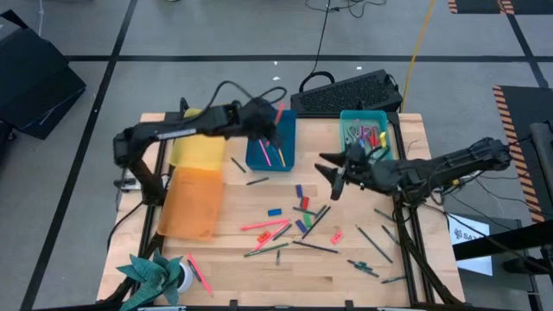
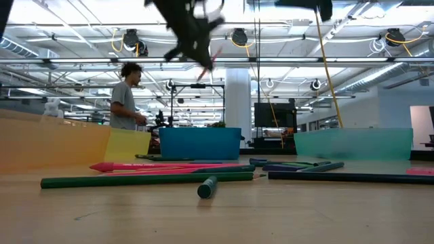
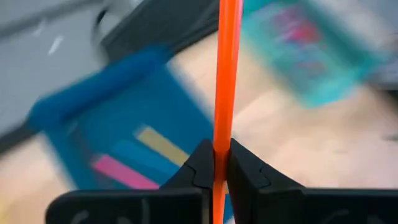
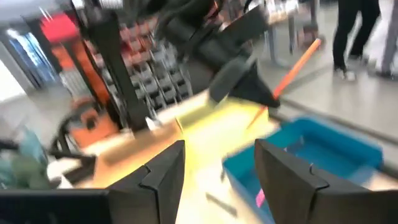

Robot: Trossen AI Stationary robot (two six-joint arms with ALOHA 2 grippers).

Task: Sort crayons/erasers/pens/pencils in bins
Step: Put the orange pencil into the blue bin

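Left gripper (image 1: 275,131) pinches an orange-red stick (image 3: 225,74) upright above the blue bin (image 1: 271,142) at the table's (image 1: 259,276) far edge; right gripper (image 1: 333,181), fingers spread, hovers mid-table beside the teal bin (image 1: 364,131).

My left gripper (image 1: 275,130) hangs over the second bin (image 1: 270,142) in the back row; my right gripper (image 1: 333,180) before the end bin (image 1: 364,134); keyboard (image 1: 346,93) behind both.

You look straight down on the whole wooden table (image 1: 259,259) from overhead, and level across its top from the near edge. Each wrist camera peers forward closely past its own fingers; all four views share the shallow blue plastic bin (image 1: 270,147).
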